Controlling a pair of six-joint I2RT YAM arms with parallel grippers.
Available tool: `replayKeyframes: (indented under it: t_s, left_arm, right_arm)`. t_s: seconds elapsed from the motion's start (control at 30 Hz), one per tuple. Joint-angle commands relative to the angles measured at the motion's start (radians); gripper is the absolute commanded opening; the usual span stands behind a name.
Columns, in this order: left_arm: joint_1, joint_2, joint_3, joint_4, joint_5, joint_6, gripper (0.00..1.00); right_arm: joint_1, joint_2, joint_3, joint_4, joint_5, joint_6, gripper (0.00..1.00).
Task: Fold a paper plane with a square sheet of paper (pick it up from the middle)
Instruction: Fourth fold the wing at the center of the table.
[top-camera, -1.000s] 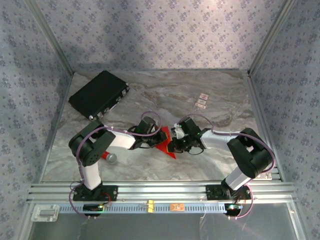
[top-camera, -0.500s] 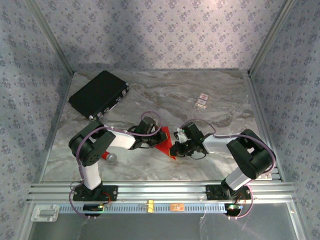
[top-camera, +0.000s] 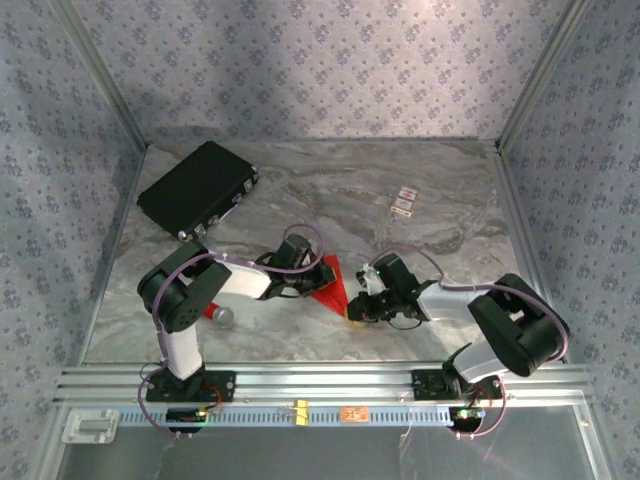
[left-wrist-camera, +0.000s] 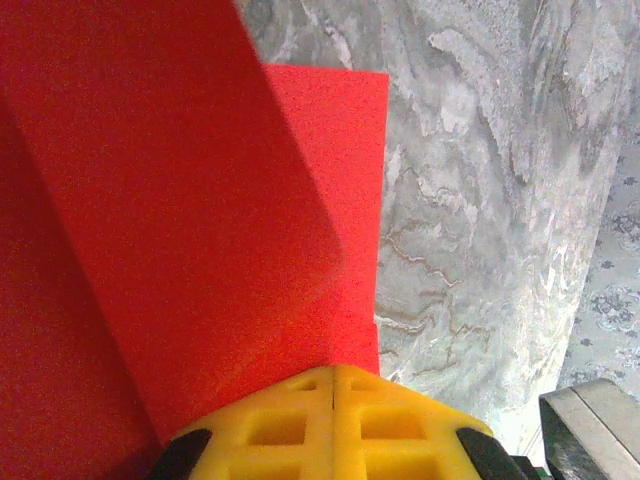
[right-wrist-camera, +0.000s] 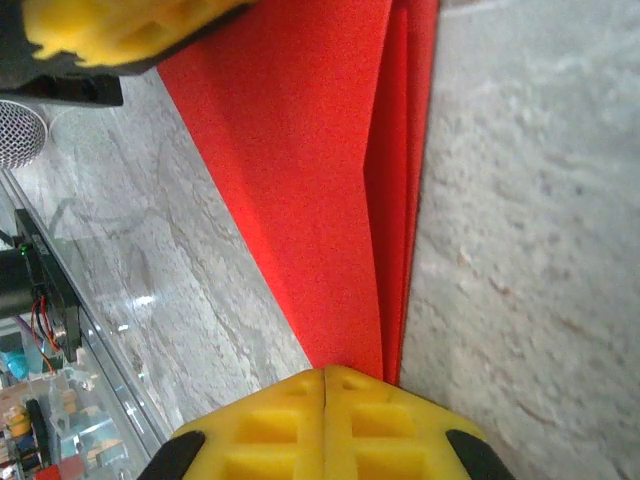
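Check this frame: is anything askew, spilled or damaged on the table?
Nothing stands out. The folded paper looks untorn, with the left hand and right hand both shut at its edges. The case sits apart at the back.

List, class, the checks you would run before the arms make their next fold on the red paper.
1. Left gripper shut, tips against the red paper: ok.
2. Right gripper shut at the paper's pointed end: ok.
3. Paper pinched rather than just pressed: cannot tell.
4. Paper already folded into layers: ok.
5. Black case well away from the paper: ok.
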Motion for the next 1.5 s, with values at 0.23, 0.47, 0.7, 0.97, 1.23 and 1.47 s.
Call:
replayKeyframes:
  t_s: [0.23, 0.47, 0.7, 0.97, 1.23, 1.47]
  left_arm:
    - [0.010, 0.029, -0.028, -0.050, -0.057, 0.012, 0.05]
    - [0.005, 0.030, -0.023, -0.047, -0.056, 0.015, 0.05]
    - [0.003, 0.032, -0.023, -0.044, -0.052, 0.015, 0.05]
    - [0.003, 0.037, -0.018, -0.043, -0.048, 0.015, 0.05]
    - [0.004, 0.034, -0.025, -0.041, -0.053, 0.015, 0.05]
    - [0.008, 0.034, -0.028, -0.045, -0.052, 0.016, 0.05]
  right_arm:
    - [-0.016, -0.159, 0.017, -0.273, -0.016, 0.005, 0.04]
    - [-0.039, -0.113, 0.187, -0.272, -0.004, -0.009, 0.04]
    - [-0.013, 0.075, 0.326, -0.238, 0.023, 0.002, 0.04]
    - [0.001, 0.179, 0.345, -0.232, 0.060, 0.005, 0.04]
    - [-0.004, 0.208, 0.216, -0.190, 0.083, 0.008, 0.04]
    - [-0.008, 0.177, 0.176, -0.197, 0.069, 0.023, 0.03]
